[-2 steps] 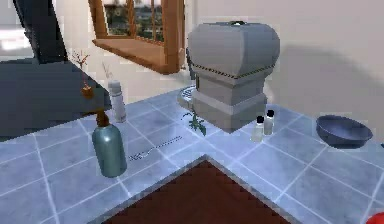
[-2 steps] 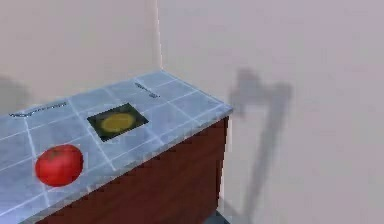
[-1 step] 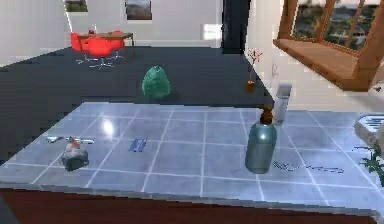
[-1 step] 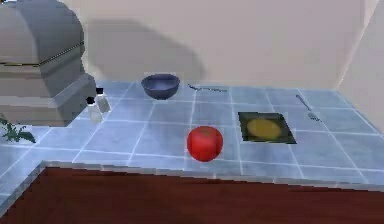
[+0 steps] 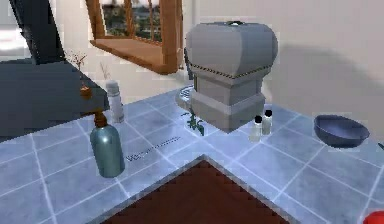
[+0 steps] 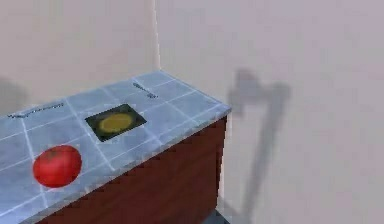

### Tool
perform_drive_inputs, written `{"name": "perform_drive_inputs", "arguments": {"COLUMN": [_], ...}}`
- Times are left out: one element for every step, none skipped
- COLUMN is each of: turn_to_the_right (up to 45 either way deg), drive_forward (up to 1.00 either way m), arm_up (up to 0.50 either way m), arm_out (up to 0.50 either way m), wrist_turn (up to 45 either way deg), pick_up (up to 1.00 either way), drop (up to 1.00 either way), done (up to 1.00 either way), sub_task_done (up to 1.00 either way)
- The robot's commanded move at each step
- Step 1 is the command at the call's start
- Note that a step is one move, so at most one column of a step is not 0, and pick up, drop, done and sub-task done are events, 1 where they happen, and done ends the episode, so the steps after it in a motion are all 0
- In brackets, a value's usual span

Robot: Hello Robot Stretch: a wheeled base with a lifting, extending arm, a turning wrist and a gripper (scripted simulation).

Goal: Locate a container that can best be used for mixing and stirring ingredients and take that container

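Note:
A dark blue bowl (image 5: pixel 341 129) rests on the blue-tiled countertop (image 5: pixel 300 165) at the forward view's right, near the wall. It is round and shallow with a wide rim. In the arm side view the same tiled countertop (image 6: pixel 170 100) ends at a corner with a red-brown cabinet front (image 6: pixel 160 180) below it.
A large grey appliance (image 5: pixel 230 70) stands mid-counter with two small shakers (image 5: pixel 262 126) beside it. A teal bottle (image 5: pixel 107 146) and a pale bottle (image 5: pixel 115 102) stand left, under a wooden window (image 5: pixel 135 30). A red tomato (image 6: pixel 57 165) and a dark square with a yellow disc (image 6: pixel 116 122) lie on the counter.

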Motion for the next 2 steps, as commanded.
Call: {"name": "perform_drive_inputs", "arguments": {"turn_to_the_right": [45.0, 45.0], "drive_forward": [0.0, 0.0], "arm_up": [0.0, 0.0], "arm_out": [0.0, 0.0], "wrist_turn": [0.0, 0.0], "pick_up": [0.0, 0.0], "drop": [0.0, 0.0], "done": [0.0, 0.0], "sub_task_done": [0.0, 0.0]}}
